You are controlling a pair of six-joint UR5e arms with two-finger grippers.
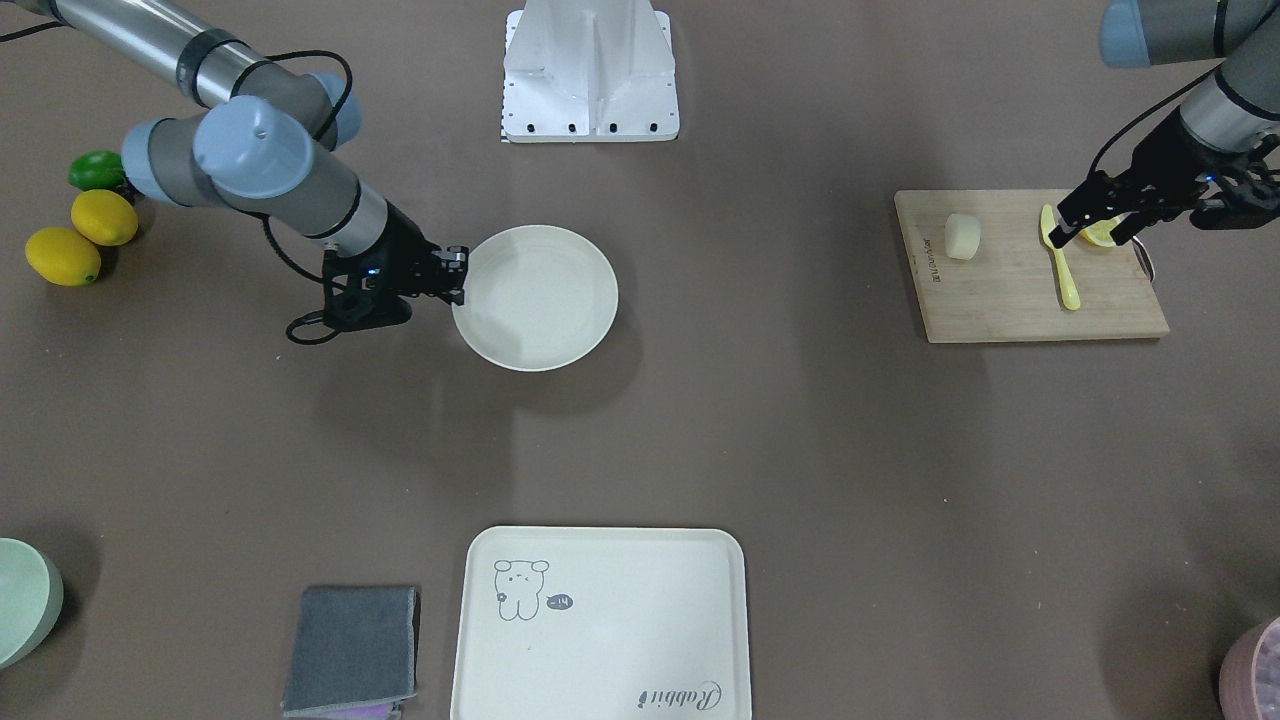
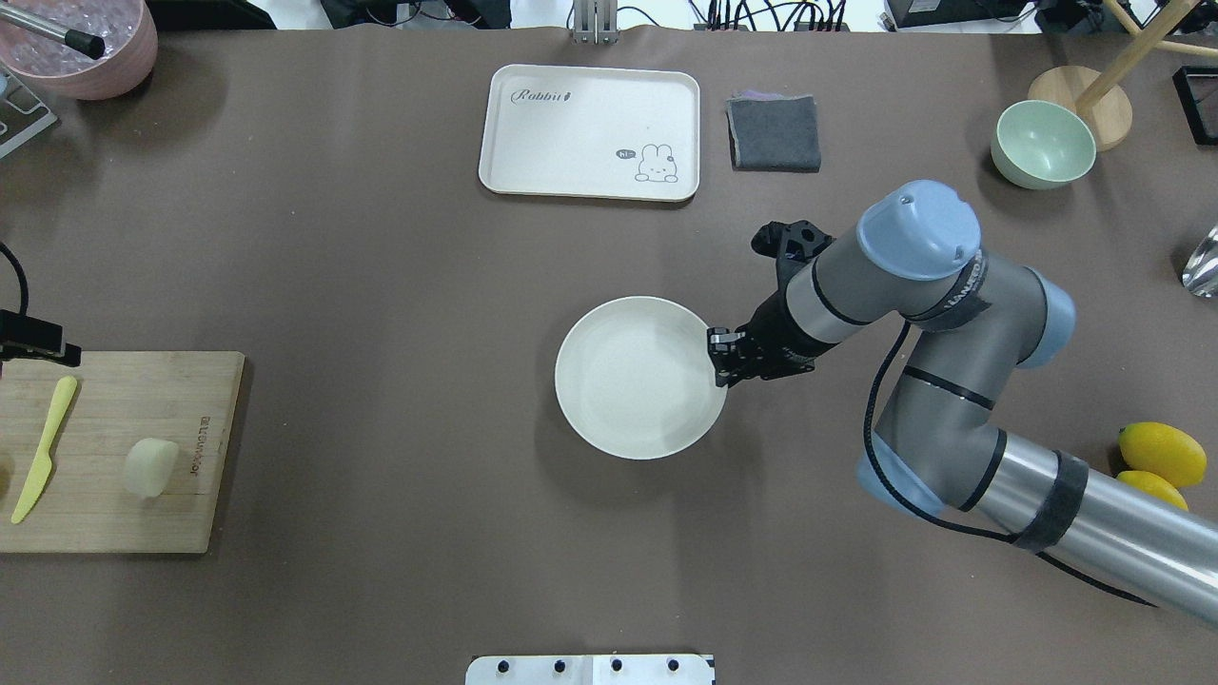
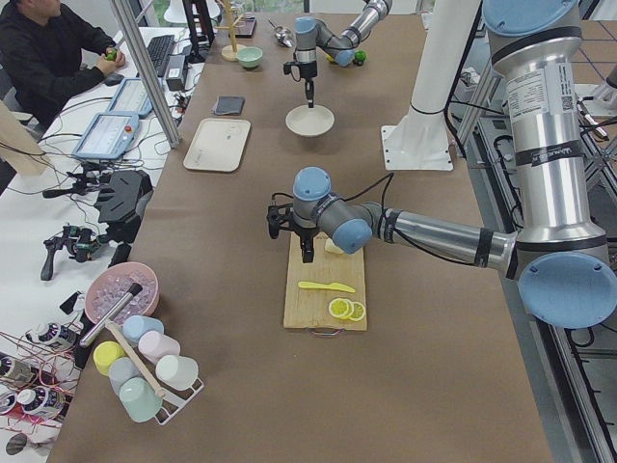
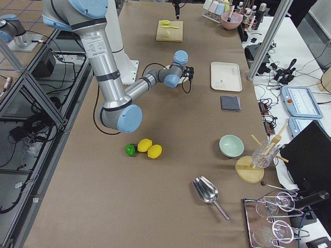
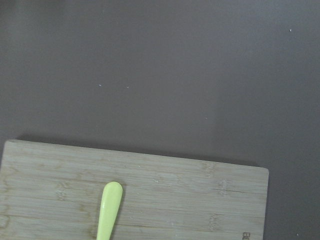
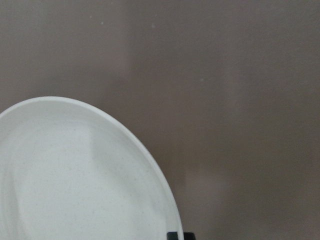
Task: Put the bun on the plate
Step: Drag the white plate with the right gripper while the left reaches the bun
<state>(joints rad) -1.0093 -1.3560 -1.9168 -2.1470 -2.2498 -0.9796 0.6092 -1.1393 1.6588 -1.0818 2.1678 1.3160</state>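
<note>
The bun (image 1: 962, 237), a small pale chunk, lies on the wooden cutting board (image 1: 1010, 305), also seen from overhead as the bun (image 2: 150, 467). My left gripper (image 1: 1095, 228) hangs open over the board's other end, above a yellow knife (image 1: 1060, 262) and lemon slices (image 3: 347, 310), clear of the bun. The round cream plate (image 2: 628, 400) is held up above the table's middle. At its rim nearest the right arm sits my right gripper (image 2: 720, 360), which looks shut on the plate. In the right wrist view two dark fingertips pinch the plate's rim (image 6: 150, 160).
A cream tray (image 2: 533, 143), a grey cloth (image 2: 775, 133) and a green bowl (image 2: 1042, 143) stand along the far side. Lemons (image 2: 1161, 452) lie under the right arm. A pink bowl (image 2: 81, 48) sits at the far left corner. A person sits beyond the table (image 3: 48, 48).
</note>
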